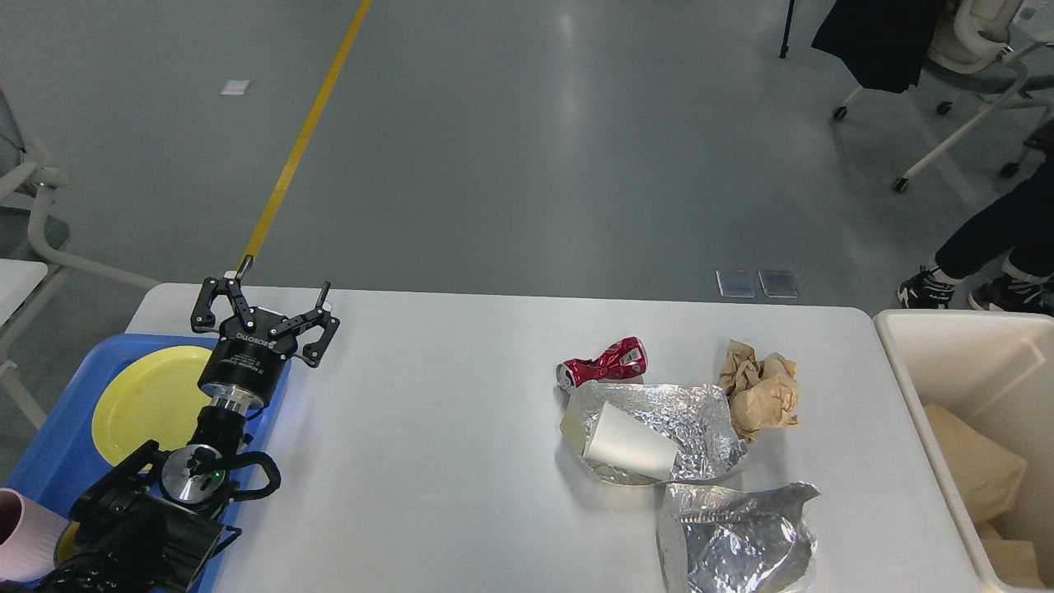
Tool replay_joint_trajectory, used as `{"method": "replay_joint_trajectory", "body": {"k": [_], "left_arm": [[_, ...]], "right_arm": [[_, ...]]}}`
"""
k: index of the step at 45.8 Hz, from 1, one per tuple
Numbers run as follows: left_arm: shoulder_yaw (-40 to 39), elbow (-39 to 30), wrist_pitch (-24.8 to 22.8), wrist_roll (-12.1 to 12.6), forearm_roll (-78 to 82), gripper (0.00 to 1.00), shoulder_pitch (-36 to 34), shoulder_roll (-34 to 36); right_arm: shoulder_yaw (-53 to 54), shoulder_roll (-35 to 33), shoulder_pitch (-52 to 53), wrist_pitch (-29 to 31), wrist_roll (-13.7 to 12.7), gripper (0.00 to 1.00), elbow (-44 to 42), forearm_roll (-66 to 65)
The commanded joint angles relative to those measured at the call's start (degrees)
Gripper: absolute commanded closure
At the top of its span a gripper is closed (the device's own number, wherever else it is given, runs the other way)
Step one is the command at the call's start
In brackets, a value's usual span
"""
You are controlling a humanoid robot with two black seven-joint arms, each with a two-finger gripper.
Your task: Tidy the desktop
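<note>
The white desktop [428, 428] fills the lower view. On its right half lie a crushed red can [603, 363], a crumpled brown paper ball [759, 390], a white paper cup [627, 442] tipped over on a sheet of foil [696, 416], and a second crumpled foil piece [733, 539] near the front edge. My left gripper [282, 290] hovers open and empty over the desktop's far left corner, far from the litter. The right gripper is out of view.
A blue tray [58, 445] at the left holds a yellow plate [148, 399] and a pink cup [20, 535]. A cream-white bin [906, 346] with brown paper inside stands at the right. A seated person's legs and office chairs are beyond.
</note>
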Motion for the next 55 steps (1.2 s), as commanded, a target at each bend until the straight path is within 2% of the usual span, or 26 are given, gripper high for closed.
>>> {"method": "replay_joint_trajectory", "body": {"k": [1,6,11,16,34,43,49,55], "left_arm": [[0.0,0.0,0.0,0.0,-0.1,0.0,0.0,0.0],[0.0,0.0,0.0,0.0,0.0,0.0,0.0,0.0],[0.0,0.0,0.0,0.0,0.0,0.0,0.0,0.0],[0.0,0.0,0.0,0.0,0.0,0.0,0.1,0.0],[0.0,0.0,0.0,0.0,0.0,0.0,0.1,0.0],[0.0,0.0,0.0,-0.1,0.0,0.0,0.1,0.1],[0.0,0.0,0.0,0.0,0.0,0.0,0.1,0.1],[0.0,0.0,0.0,0.0,0.0,0.0,0.1,0.1]], "right_arm": [[-0.3,4.4,9.0,14.3,0.2,0.0,-0.4,-4.8],[-0.4,9.0,12.4,23.7,0.2,0.0,-3.7,-5.7],[-1.0,13.5,14.1,23.7,0.2,0.0,-8.5,-5.7],[-2.4,16.9,16.4,23.7,0.2,0.0,-9.4,-5.7],[-3.6,21.3,18.1,23.7,0.1,0.0,-9.6,-5.6],[-3.6,21.3,18.3,23.7,0.1,0.0,-9.5,-5.6],[-3.3,21.1,18.3,23.7,0.1,0.0,-7.4,-5.6],[-3.4,18.6,21.0,23.7,0.0,0.0,2.8,-5.6]]}}
